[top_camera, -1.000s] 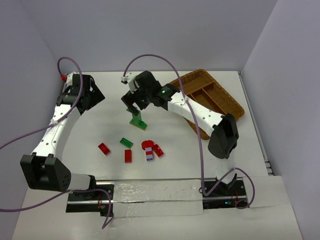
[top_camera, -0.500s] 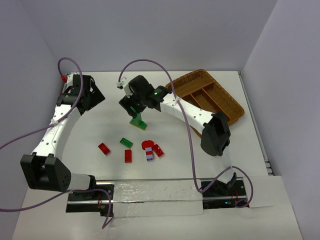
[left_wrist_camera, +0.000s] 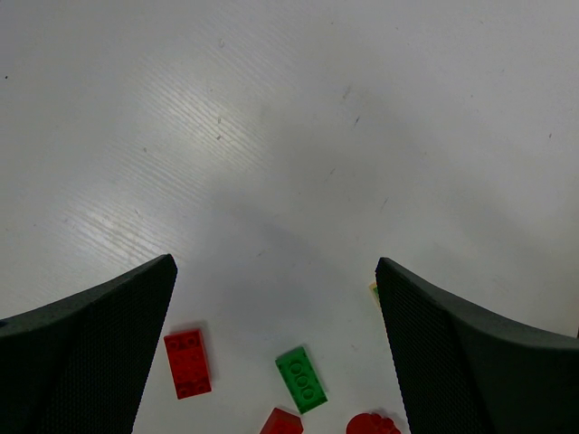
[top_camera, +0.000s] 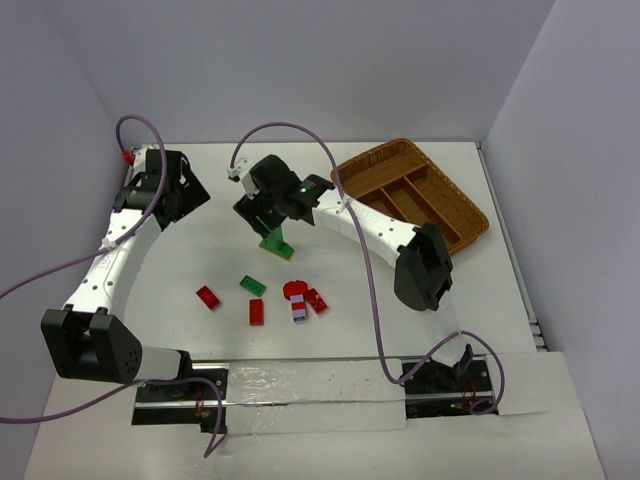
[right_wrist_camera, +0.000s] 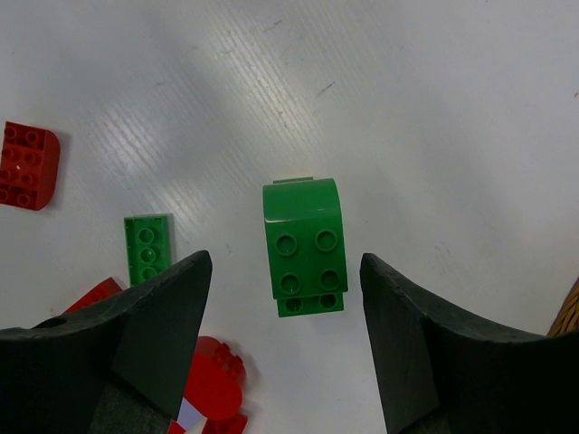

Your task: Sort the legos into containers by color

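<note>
A green curved brick (top_camera: 277, 243) lies on the white table, and my right gripper (top_camera: 262, 214) hangs open just over it. In the right wrist view the green brick (right_wrist_camera: 304, 244) lies between the open fingers of the right gripper (right_wrist_camera: 285, 259), which do not touch it. A flat green brick (top_camera: 253, 285), red bricks (top_camera: 208, 297) (top_camera: 256, 312) (top_camera: 316, 300), a round red piece (top_camera: 295, 290) and a lilac-white brick (top_camera: 298, 313) lie nearer the front. The wicker tray (top_camera: 455, 222) stands at the back right. My left gripper (top_camera: 186, 196) is open and empty at the far left.
The left wrist view shows the left gripper (left_wrist_camera: 274, 264) open over bare table, with a red brick (left_wrist_camera: 188, 362), a flat green brick (left_wrist_camera: 301, 380) and a round red piece (left_wrist_camera: 373, 424) below. Grey walls close in the table at the back and both sides.
My right gripper has shifted a little left and towards the green curved brick, staying open. The left arm and the bricks have not moved.
</note>
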